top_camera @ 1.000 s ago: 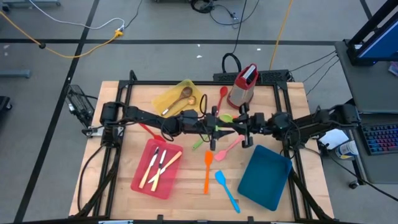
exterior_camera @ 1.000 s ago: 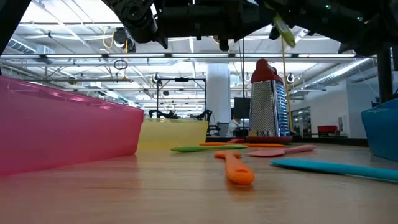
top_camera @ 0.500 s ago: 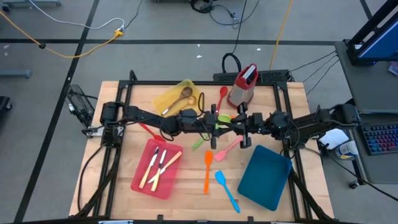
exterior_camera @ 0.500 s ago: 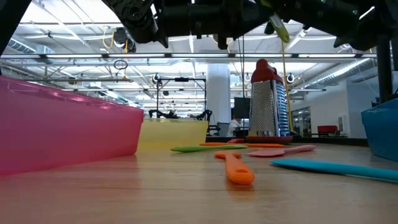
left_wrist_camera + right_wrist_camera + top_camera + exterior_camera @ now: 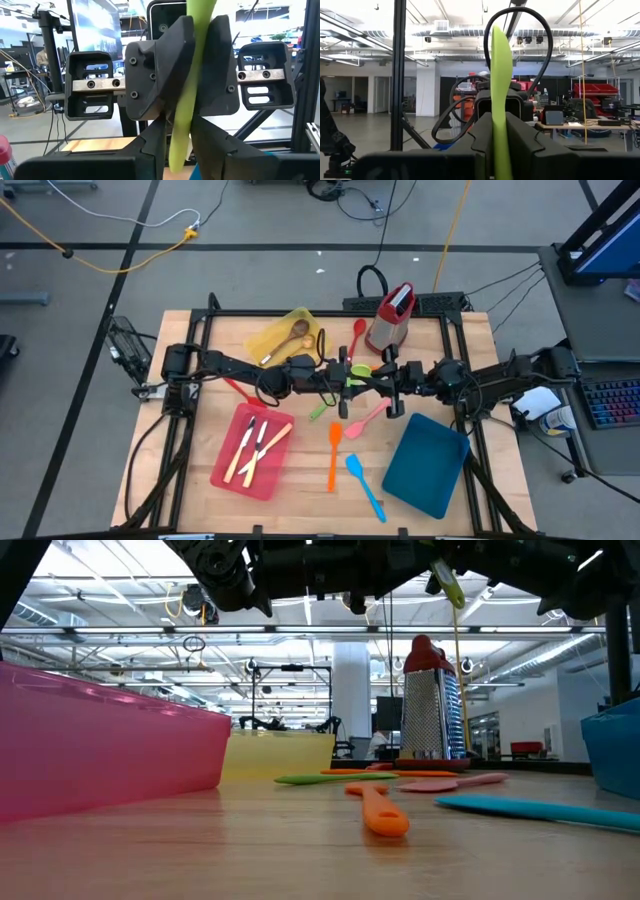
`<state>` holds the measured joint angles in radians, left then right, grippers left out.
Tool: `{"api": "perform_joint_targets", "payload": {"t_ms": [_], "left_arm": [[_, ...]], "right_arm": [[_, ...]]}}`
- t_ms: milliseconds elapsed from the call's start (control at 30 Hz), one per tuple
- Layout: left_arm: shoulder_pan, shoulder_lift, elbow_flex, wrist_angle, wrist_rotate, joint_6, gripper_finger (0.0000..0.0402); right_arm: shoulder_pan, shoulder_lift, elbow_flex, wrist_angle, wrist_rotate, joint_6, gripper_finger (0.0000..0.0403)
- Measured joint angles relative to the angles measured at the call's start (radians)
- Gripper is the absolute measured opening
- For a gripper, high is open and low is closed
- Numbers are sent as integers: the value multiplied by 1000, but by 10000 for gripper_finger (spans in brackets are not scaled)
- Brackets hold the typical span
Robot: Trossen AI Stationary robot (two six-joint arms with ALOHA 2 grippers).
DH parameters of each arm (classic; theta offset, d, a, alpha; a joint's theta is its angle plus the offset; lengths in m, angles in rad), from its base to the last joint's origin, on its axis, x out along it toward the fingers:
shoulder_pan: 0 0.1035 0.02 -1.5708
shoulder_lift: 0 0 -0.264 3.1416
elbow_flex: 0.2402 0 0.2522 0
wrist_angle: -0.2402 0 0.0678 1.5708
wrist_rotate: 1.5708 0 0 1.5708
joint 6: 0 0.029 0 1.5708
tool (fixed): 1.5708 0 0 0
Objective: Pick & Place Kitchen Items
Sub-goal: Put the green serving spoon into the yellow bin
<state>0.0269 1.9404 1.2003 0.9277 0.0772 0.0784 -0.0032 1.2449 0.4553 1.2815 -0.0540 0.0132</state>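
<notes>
**Green utensil held between both grippers above mid-table**

Your right gripper is clamped on a slim green utensil. Its two dark fingers press the flat faces, and the strip stands upright between them. Your left gripper faces it nose to nose, with the utensil's lower end in its jaws. You cannot tell whether it has a hold or only brackets the strip.

From above, the two grippers meet over the middle of the table, a little nearer the far edge than the near one. The green utensil sits in the gap between them. From table height it hangs clear of the wood, tilted.

Judge this piece as very light, thin plastic that is smooth and likely springy. It will probably pivot or slip if pinched near one end only. Take it across the flat faces of the handle, close to the other gripper's hold. Release one side only once the other is firm.

Directly below lie loose items: an orange spatula, a pink one and a blue one. The blue tray sits toward the near right corner, the pink-red tray toward the near left, and the yellow tray at the far edge.
</notes>
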Motion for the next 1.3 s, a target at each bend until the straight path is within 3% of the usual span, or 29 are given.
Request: {"api": "perform_joint_targets", "payload": {"t_ms": [200, 467, 800, 1300], "left_arm": [[1, 0, 0, -22, 0, -1, 22], [1, 0, 4, -127, 0, -54, 48], [0, -3, 4, -204, 1, -77, 39], [9, -113, 2, -512, -18, -77, 45]], "right_arm": [[-2, 0, -1, -9, 2, 0, 31], [-3, 5, -2, -30, 4, -55, 46], [-3, -1, -3, -52, 7, -108, 45], [-2, -97, 0, -284, 108, -102, 36]]}}
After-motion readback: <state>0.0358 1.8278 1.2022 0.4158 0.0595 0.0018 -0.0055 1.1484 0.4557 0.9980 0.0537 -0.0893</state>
